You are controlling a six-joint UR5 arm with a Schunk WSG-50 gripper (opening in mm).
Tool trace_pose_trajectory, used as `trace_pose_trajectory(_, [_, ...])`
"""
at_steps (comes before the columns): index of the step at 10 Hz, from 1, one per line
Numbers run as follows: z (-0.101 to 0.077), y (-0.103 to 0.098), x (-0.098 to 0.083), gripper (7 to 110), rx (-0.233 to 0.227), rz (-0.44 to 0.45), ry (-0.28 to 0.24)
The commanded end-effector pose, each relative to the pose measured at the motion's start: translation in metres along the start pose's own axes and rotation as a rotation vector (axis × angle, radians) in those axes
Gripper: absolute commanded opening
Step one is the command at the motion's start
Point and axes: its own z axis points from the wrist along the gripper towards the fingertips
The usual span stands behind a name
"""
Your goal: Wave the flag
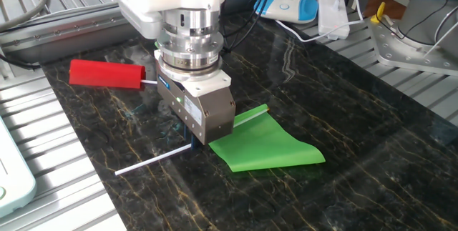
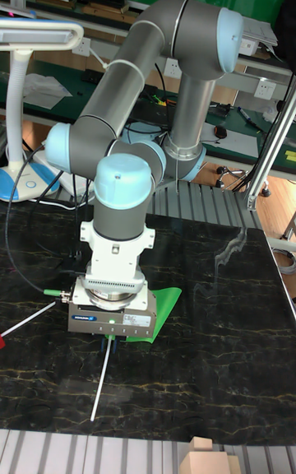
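Now, the releasing step: the claw (image 1: pixel 192 143) is sitting low over the stick of the small bright green rectangular flag (image 1: pixel 268 145).

Lying flat at the centre of the dark marble-patterned bench (image 1: pixel 358 102), the green cloth is spreading to the right while its long thin white stick (image 1: pixel 147 162) is running out toward the lower left, passing under the boxy grey claw body. The claw is standing slightly open around the stick, its blue tips showing below its body in both views. At upper left, a red rolled-up flag (image 1: pixel 106 74) is resting well apart. Judging from this, the next move is calling for leaving the flag lying and lifting the open claw away.
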Motion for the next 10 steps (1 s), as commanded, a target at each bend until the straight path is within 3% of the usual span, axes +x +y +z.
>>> trace_pose_trajectory(1, [-0.0006,0.0003,0.0004,22,-0.016,0.012,0.0])
trace_pose_trajectory(4, [-0.0001,0.0034,0.0012,22,-0.027,0.063,0.005])
trace_pose_trajectory(10, [0.0044,0.0005,0.0083,22,-0.012,0.084,0.029])
